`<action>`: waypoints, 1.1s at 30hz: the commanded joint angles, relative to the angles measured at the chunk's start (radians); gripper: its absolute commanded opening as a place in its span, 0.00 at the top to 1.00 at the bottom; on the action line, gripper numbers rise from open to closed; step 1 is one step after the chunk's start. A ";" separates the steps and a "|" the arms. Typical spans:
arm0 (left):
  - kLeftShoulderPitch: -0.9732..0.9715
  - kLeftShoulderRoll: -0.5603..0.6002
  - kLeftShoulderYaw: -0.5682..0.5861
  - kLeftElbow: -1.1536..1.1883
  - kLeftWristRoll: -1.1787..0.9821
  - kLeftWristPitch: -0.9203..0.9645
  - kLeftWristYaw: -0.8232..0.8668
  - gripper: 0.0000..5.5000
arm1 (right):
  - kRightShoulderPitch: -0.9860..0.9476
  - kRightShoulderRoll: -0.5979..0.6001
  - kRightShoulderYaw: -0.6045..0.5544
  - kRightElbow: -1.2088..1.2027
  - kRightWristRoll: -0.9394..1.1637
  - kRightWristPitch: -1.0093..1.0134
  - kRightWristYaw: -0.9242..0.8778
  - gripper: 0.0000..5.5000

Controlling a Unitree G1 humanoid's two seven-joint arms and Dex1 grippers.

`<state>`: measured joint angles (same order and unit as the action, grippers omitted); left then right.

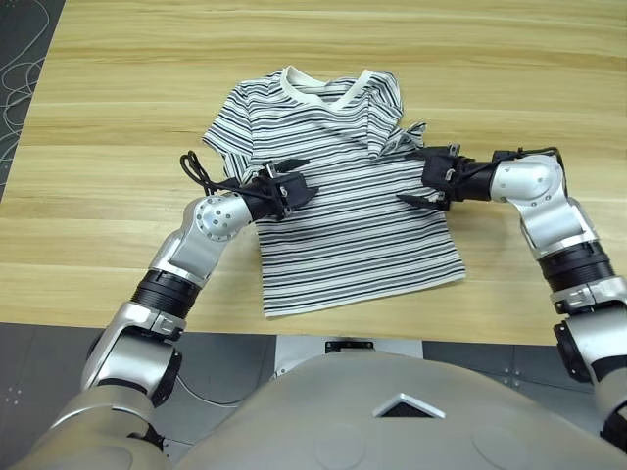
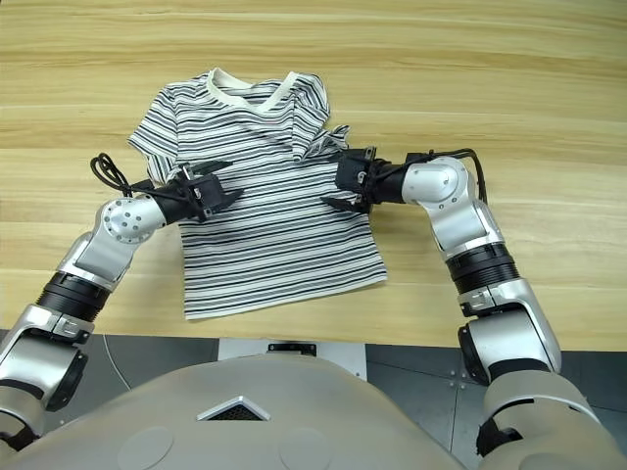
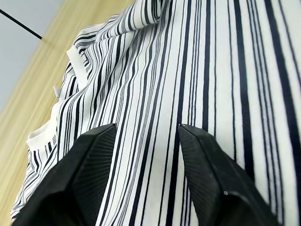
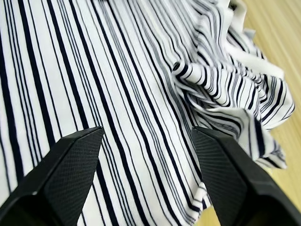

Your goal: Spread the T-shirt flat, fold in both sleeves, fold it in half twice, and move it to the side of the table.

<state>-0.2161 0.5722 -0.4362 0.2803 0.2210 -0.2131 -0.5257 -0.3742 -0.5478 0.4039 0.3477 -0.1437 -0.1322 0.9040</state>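
No text, number or sign can be read on anything here. The T-shirt (image 1: 343, 225) carries only stripes. A small pale tab (image 3: 56, 91) by its collar may be a label, but nothing on it is legible.

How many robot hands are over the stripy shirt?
2. The left hand is over the T-shirt's left side, open; the right hand is over its right side, by the bunched sleeve.
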 commanded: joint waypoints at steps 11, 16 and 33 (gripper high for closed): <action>0.044 0.199 -0.102 -0.199 -0.081 -0.150 -0.468 0.56 | 0.024 -0.157 0.147 -0.141 -0.049 0.095 0.344 0.37; 0.038 0.234 -0.069 -0.289 -0.154 -0.104 -0.583 0.56 | 0.055 -0.193 0.149 -0.253 0.015 0.206 0.460 0.37; -0.058 0.184 0.029 -0.191 -0.165 -0.114 -0.581 0.56 | -0.052 -0.172 0.017 -0.218 0.185 0.275 0.520 0.37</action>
<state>-0.2446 0.7489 -0.4333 0.1033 0.0781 -0.3303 -1.0875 -0.3529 -0.7072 0.4720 0.1137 -0.0048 0.1301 1.3921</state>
